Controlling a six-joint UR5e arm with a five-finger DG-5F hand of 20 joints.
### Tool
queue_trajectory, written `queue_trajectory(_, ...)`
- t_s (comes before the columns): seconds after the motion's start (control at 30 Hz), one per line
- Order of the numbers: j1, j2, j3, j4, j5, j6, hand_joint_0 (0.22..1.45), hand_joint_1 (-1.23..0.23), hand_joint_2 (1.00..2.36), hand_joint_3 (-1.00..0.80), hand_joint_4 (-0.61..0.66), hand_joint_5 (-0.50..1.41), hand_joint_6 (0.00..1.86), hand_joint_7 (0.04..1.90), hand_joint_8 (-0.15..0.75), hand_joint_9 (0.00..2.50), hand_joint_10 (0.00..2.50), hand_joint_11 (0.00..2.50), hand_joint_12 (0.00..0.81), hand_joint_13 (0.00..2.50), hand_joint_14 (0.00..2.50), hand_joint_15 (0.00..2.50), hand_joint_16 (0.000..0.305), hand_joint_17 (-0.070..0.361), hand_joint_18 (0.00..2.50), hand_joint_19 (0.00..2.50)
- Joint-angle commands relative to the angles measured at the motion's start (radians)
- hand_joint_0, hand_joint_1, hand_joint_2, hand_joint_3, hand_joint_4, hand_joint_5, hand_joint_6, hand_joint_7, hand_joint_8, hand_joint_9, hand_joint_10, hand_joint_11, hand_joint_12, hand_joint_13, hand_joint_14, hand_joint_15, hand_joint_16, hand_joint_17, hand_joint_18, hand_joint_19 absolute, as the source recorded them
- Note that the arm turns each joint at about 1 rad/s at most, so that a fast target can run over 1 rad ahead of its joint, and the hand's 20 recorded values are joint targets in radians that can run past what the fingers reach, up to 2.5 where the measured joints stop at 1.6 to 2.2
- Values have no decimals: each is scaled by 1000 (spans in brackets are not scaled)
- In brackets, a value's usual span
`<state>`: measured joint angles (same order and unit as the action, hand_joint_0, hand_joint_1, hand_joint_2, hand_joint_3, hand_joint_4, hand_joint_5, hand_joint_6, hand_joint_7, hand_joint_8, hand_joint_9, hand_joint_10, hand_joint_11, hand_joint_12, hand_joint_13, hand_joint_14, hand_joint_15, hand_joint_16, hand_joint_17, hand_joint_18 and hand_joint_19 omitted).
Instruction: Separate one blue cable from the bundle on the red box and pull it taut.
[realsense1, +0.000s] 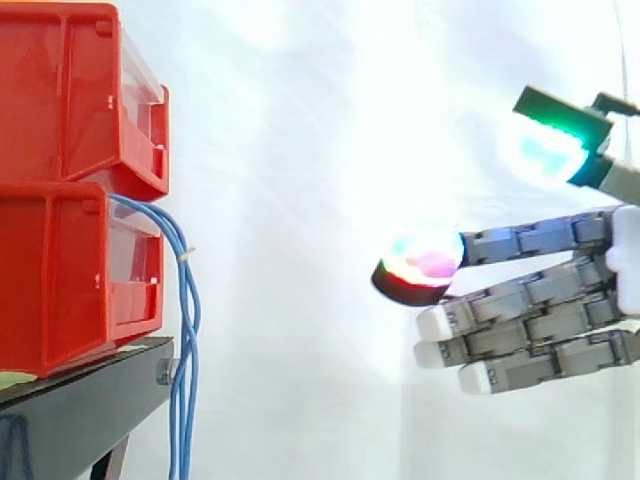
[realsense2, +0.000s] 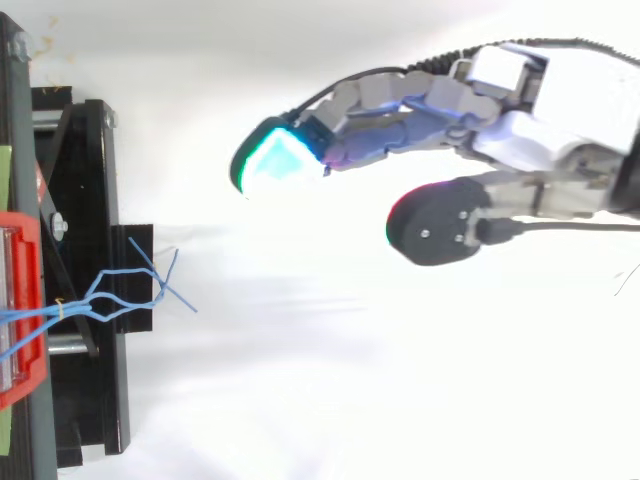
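At the left of the side view, two red plastic bins (realsense1: 60, 270) are stacked on a black stand (realsense1: 90, 390). The bundle of thin blue cables (realsense1: 180, 420) leaves the mouth of the lower bin, drapes over its front lip and hangs past the stand's edge, so the strands hang free for picking. I cannot tell what else the bins hold. The hand (realsense1: 545, 305) is at the right, well apart from the bundle. Its fingers are straight and released, holding nothing, with the thumb raised above them. I judge this a ready posture for pinching one strand. No cable is separated yet.
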<state>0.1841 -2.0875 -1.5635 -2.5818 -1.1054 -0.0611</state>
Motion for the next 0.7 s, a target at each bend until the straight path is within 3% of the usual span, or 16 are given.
queue_trajectory(0.0, 0, -17, 19, 2, 4, -3, 536, -518, 1000, -500, 192, -202, 502, 747, 261, 560, 0, 0, 324, 363, 2, 55, 39, 87, 247, 119)
queue_trajectory(0.1, 5, -17, 20, -4, 36, -29, 538, -519, 1000, -500, 192, -201, 502, 747, 260, 567, 0, 0, 323, 364, 1, 52, 39, 87, 246, 123)
queue_trajectory(0.23, 6, -17, 20, 2, 41, -37, 538, -518, 1000, -500, 192, -201, 502, 745, 261, 576, 0, 0, 322, 365, 1, 52, 38, 86, 246, 118)
queue_trajectory(0.27, 9, -17, 20, 15, 52, -68, 538, -519, 1000, -500, 193, -201, 502, 744, 261, 575, 0, 0, 322, 366, 1, 56, 38, 86, 245, 119)
queue_trajectory(0.57, 21, -19, 22, 57, 82, -149, 539, -520, 1000, -500, 192, -200, 502, 745, 261, 582, 0, 0, 323, 370, 2, 56, 38, 86, 249, 124)
queue_trajectory(0.67, 26, -32, 26, 57, 88, -146, 540, -519, 1000, -500, 193, -200, 502, 745, 260, 588, 0, 0, 321, 375, 2, 58, 38, 86, 248, 130)
